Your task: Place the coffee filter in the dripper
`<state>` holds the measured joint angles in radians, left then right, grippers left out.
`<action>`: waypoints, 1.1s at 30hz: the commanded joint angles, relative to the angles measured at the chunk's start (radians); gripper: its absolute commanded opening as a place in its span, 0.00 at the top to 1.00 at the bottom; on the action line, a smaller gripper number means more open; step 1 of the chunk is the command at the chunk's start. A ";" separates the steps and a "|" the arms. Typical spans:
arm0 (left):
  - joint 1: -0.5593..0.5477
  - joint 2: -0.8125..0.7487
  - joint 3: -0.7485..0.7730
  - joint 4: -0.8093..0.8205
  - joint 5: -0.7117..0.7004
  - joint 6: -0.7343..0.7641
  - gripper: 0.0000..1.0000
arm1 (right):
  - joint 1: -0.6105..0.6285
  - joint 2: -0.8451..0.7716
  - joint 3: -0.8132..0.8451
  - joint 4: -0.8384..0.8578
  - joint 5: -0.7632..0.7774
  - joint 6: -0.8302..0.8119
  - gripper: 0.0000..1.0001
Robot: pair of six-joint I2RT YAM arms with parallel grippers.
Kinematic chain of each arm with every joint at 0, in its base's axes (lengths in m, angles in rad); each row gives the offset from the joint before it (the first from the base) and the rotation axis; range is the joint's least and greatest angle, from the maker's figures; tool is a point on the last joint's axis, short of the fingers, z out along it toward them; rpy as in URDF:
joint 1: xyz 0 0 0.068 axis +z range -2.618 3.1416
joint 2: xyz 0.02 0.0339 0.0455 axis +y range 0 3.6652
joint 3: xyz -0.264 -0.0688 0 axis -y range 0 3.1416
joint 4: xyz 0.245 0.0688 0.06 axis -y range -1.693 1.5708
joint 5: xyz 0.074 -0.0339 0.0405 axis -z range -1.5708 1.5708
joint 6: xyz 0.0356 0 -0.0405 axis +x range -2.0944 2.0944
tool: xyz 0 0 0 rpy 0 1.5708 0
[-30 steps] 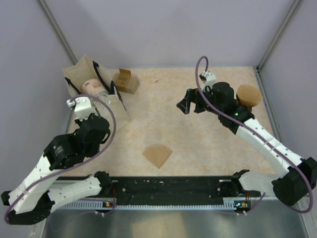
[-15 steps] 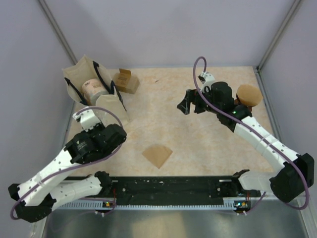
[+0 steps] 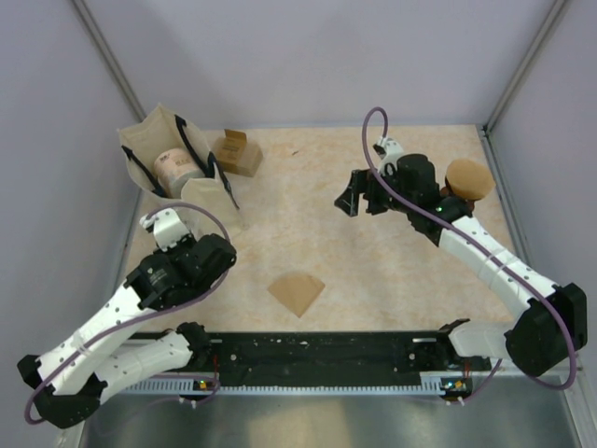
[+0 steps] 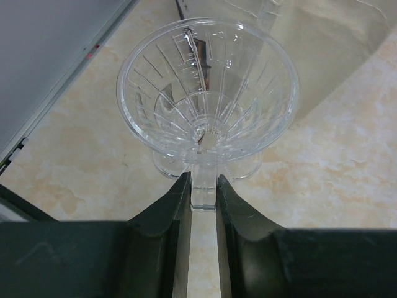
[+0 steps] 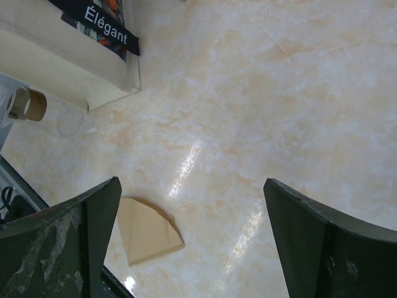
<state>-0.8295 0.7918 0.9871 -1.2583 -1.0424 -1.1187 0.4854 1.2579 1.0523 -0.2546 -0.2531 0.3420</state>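
The brown folded coffee filter (image 3: 297, 293) lies flat on the table near the front middle; it also shows in the right wrist view (image 5: 149, 231). The clear ribbed glass dripper (image 4: 208, 93) is held beside the bag, mouth up and empty. My left gripper (image 4: 203, 185) is shut on the dripper's clear handle (image 4: 203, 192). I cannot tell whether its base rests on the table. In the top view my left arm (image 3: 182, 266) hides these fingers. My right gripper (image 3: 359, 198) is open and empty, high above the table and far behind the filter.
A cream tote bag (image 3: 163, 154) holding a round tin stands at the back left, its flap near the dripper. A small cardboard box (image 3: 237, 152) sits beside it. A round brown object (image 3: 469, 178) lies at the back right. The metal wall rail runs along the left edge.
My left arm has come down beside the bag. My right arm has hardly moved. The filter has not moved.
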 commanded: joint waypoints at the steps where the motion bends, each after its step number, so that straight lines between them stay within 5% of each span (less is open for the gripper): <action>1: 0.009 0.050 0.061 -0.179 -0.085 -0.159 1.00 | -0.019 0.001 -0.008 0.035 -0.011 0.000 0.01; 12: 0.156 0.003 -0.060 0.128 -0.103 0.029 1.00 | -0.027 0.011 -0.014 0.043 -0.031 0.002 0.01; 17: 0.171 -0.057 -0.139 0.368 -0.097 0.233 1.00 | -0.030 0.029 -0.014 0.046 -0.037 0.003 0.01; 24: 0.194 0.013 -0.162 0.306 -0.148 0.157 1.00 | -0.038 0.024 -0.017 0.044 -0.049 -0.001 0.01; 33: 0.220 0.034 -0.238 0.447 -0.117 0.235 1.00 | -0.039 0.025 -0.021 0.044 -0.057 -0.005 0.01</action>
<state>-0.6254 0.8257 0.7723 -0.9085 -1.1507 -0.9237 0.4553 1.2896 1.0401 -0.2523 -0.2943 0.3420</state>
